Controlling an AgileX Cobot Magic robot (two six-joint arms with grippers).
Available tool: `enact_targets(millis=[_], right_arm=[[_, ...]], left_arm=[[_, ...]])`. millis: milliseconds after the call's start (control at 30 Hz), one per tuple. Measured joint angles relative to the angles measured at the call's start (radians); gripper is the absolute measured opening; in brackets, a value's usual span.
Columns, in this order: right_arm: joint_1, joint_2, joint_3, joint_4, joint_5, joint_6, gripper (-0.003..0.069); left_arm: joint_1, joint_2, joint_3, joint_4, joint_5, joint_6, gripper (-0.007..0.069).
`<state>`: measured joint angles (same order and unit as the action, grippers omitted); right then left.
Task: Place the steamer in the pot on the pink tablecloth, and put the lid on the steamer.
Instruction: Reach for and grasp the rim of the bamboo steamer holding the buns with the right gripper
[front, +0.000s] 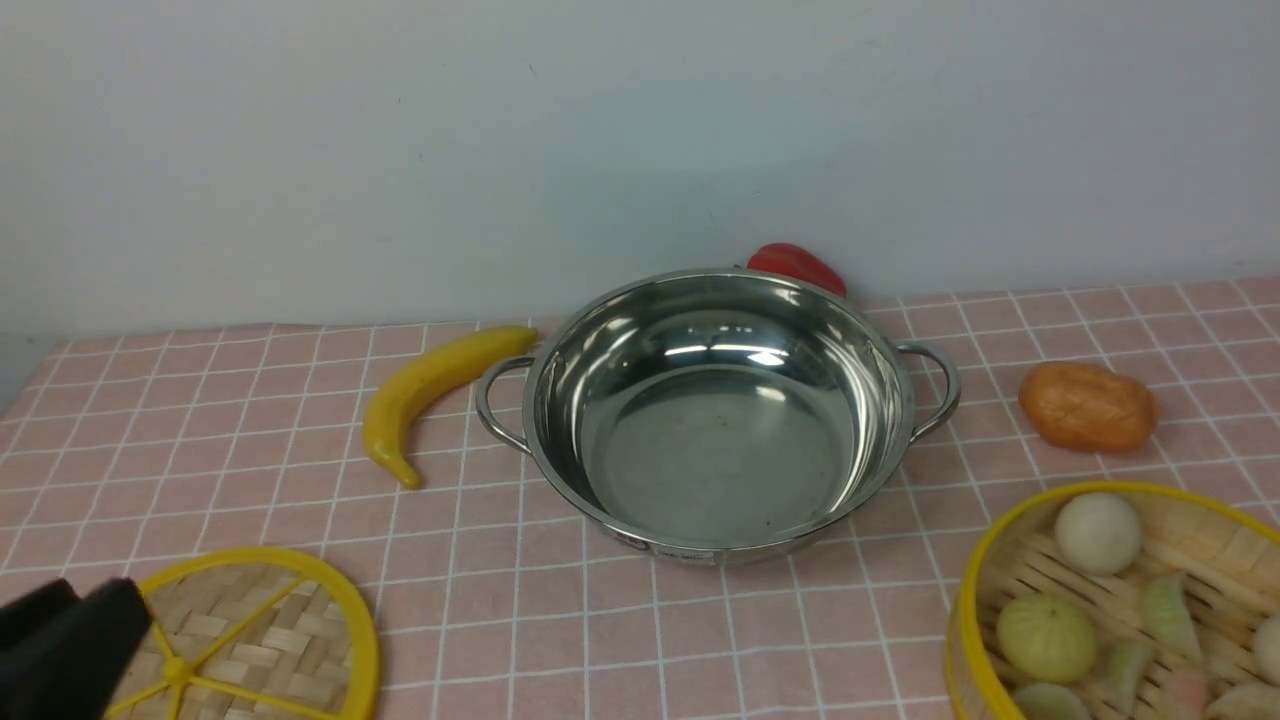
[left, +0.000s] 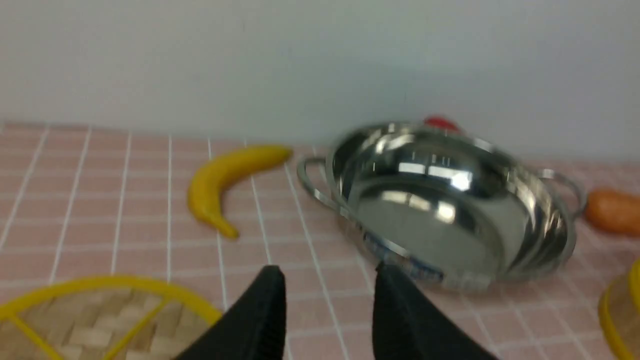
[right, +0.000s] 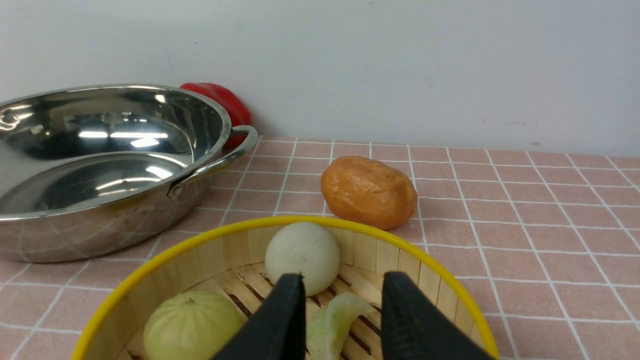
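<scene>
Since the right gripper (right: 342, 277) hangs with jaws parted and empty over the round bamboo-slat steamer with yellow rim (right: 200, 240), it should straddle the wall clear of the toy buns (right: 302, 257) and lift level. The left gripper (left: 328, 270), likewise parted and empty, hovers by the flat woven yellow-spoked lid (left: 90, 320). Beyond, the shiny steel pot (front: 720, 430) stands empty on the pink gridded tablecloth (front: 250, 430).
</scene>
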<state>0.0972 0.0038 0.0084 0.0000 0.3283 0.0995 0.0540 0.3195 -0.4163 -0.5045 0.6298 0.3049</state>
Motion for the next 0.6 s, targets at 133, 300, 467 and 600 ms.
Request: enact_targets(millis=[133, 300, 467, 600], right_arm=[[0.0, 0.0, 0.0, 0.0, 0.0, 0.0, 0.024], [0.0, 0.0, 0.0, 0.0, 0.0, 0.0, 0.0243], [0.0, 0.0, 0.0, -0.029, 0.0, 0.0, 0.0243], [0.0, 0.0, 0.0, -0.029, 0.0, 0.0, 0.0243]], left_arm=[[-0.001, 0.094, -0.026, 0.072, 0.049, 0.001, 0.0243], [-0.001, 0.159, -0.057, 0.117, 0.043, 0.002, 0.0243], [-0.001, 0.165, -0.057, 0.123, 0.001, 0.002, 0.0243], [-0.001, 0.165, -0.058, 0.124, 0.035, 0.001, 0.0243]])
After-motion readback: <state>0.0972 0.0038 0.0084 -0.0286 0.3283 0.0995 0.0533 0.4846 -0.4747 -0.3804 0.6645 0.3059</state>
